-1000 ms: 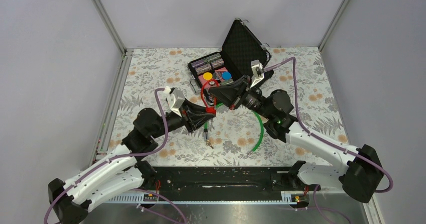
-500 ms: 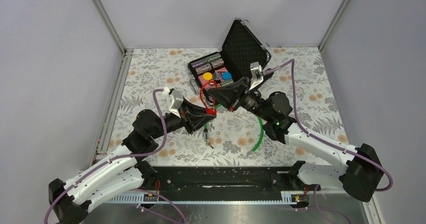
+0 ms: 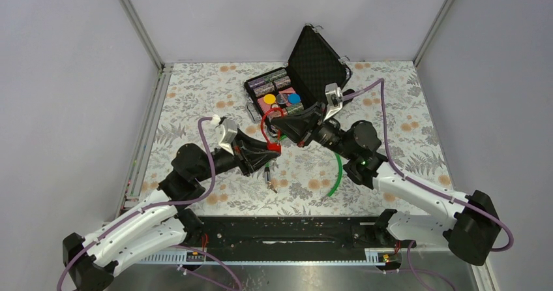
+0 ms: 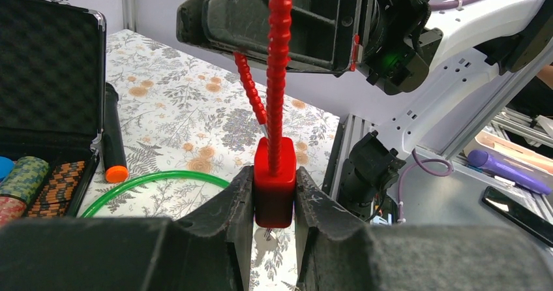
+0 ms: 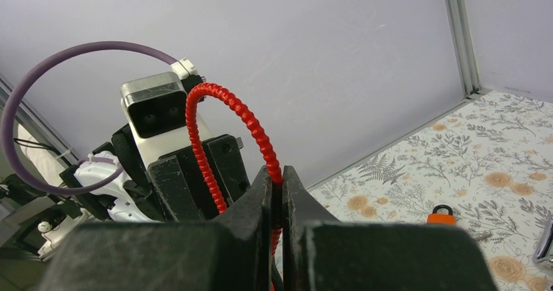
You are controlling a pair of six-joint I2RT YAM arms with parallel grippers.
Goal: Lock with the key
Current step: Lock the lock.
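A red lock body (image 4: 274, 186) with a red ribbed cable loop (image 4: 279, 76) is clamped between the fingers of my left gripper (image 4: 274, 196), above the table. In the top view the left gripper (image 3: 272, 147) is at the table's middle, with the cable (image 3: 263, 122) arching up from it. My right gripper (image 3: 278, 117) faces it and is shut on that cable (image 5: 228, 108) near its free end; its jaws (image 5: 277, 193) pinch the cable. A small dark tip shows under the lock body; I cannot tell whether it is the key.
An open black case (image 3: 319, 59) with chips stands at the back. A green cable loop (image 3: 337, 167) lies under the right arm, with its barrel end and keys (image 3: 270, 181) on the cloth. A small orange padlock (image 5: 442, 214) and a black marker (image 4: 112, 141) lie nearby.
The right gripper has stayed nearly still with the cable. The left gripper has stayed shut on the red lock, nearly still.
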